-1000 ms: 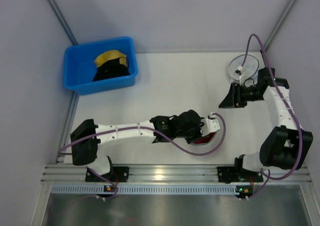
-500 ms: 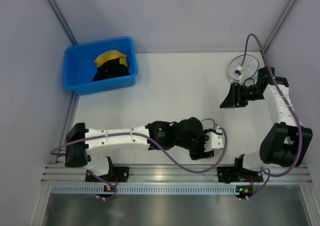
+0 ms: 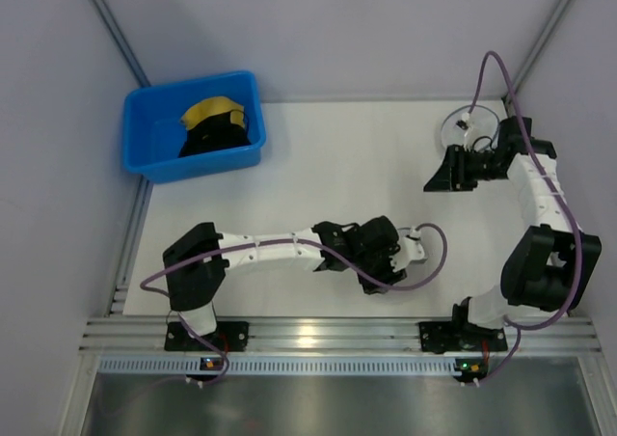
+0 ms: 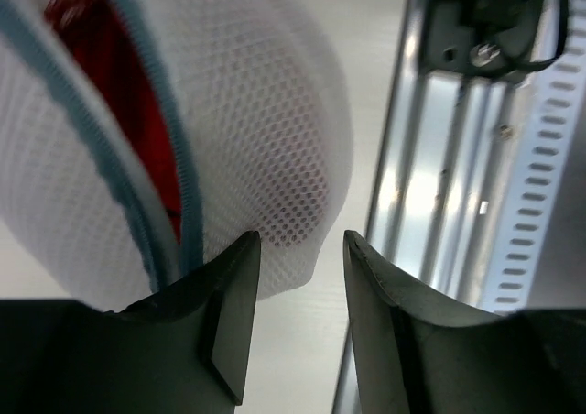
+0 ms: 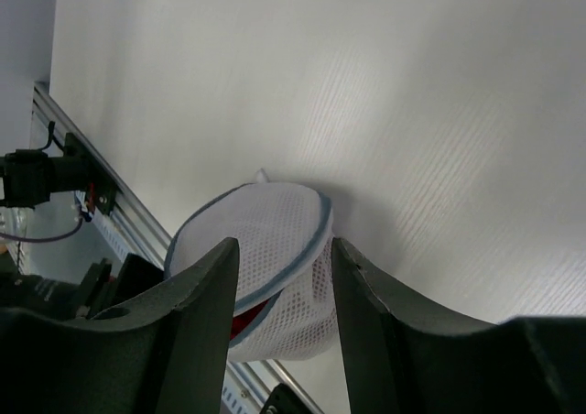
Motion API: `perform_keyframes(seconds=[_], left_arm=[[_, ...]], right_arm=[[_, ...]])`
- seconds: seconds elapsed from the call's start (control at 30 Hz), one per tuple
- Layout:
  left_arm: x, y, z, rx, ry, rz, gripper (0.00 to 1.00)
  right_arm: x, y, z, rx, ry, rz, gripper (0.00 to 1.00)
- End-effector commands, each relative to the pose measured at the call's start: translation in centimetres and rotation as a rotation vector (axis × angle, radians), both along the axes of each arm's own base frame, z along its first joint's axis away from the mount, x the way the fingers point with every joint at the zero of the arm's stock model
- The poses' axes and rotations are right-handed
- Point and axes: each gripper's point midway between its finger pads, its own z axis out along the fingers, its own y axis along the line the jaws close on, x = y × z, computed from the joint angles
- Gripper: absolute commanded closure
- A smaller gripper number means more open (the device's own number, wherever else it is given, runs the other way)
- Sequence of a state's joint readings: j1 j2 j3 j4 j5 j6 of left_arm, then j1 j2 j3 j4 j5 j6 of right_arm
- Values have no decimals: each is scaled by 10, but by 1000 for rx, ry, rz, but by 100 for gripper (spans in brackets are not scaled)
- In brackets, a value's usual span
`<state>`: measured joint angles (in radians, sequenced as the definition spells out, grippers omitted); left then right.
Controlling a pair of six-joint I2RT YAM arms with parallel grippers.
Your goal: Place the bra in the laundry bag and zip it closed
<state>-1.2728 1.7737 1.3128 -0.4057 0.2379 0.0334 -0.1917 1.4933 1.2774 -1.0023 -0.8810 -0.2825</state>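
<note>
Along the bottom edge of the top view, a metal rail (image 3: 308,335) with both arm bases bolted on. Just beyond it, low and right of centre, the left arm (image 3: 270,248) stretched flat across the white table (image 3: 337,166), a purple cable (image 3: 424,267) looped round its wrist.

On the left gripper (image 4: 302,242), dark fingers (image 4: 220,313) released and spread apart at the bottom of the left wrist view. Rounded edge of the bag (image 4: 275,130) dipping between their tips, not pinched. Contact of the left finger with the mesh: cannot tell. Bag of white honeycomb mesh, filling the upper left of that view, close to the rail seen at the right. Blue-grey zip rim (image 4: 180,167) gaping in two lines, and between them the red bra (image 4: 124,103), inside the bag. Zip not closed.

Farther up, at the right of the top view, the right arm (image 3: 545,214) bent back toward the left. On the right gripper (image 5: 284,245), fingers likewise wide apart and grasping nothing. Between them in the right wrist view, well apart across bare table, the same bag from afar: domed halves parted, a sliver of red low in the gap.

Just behind that gripper, at the upper right of the top view, a second bag (image 3: 469,127), round and white, flat on the table. Farthest, upper left: a blue bin (image 3: 154,132) holding a yellow garment (image 3: 212,111) and a black garment (image 3: 217,137), touching.
</note>
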Motion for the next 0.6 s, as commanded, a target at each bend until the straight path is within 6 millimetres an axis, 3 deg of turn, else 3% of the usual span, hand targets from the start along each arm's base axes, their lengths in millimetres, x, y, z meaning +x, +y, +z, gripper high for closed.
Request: perform_keyframes(seconds=[0.0, 0.1, 0.17, 0.23, 0.27, 0.3, 0.33, 0.4, 0.47, 0.57], left_arm=[[38, 33, 10, -1, -81, 52, 53], [70, 64, 3, 42, -173, 86, 53], [80, 83, -1, 66, -214, 85, 52], [108, 101, -2, 101, -334, 95, 51], [116, 114, -12, 141, -371, 107, 50], [136, 128, -13, 174, -419, 147, 49], [146, 135, -13, 180, -417, 175, 49], [169, 145, 0, 109, -340, 265, 48], [175, 155, 27, 16, -227, 318, 48], [140, 144, 53, -122, -57, 266, 48]], right_arm=[[17, 7, 5, 38, -74, 21, 54], [12, 23, -11, 42, -44, 48, 54], [11, 38, -21, 37, -45, 86, 54], [10, 53, -30, 23, -43, 127, 55], [8, 56, -36, 20, -28, 134, 55], [5, 61, -41, 13, -15, 150, 55], [-1, 74, -44, 12, -9, 190, 55], [-10, 80, -50, 10, 15, 211, 58], [-26, 88, -56, 10, 47, 251, 62], [-52, 98, -59, 15, 64, 323, 67]])
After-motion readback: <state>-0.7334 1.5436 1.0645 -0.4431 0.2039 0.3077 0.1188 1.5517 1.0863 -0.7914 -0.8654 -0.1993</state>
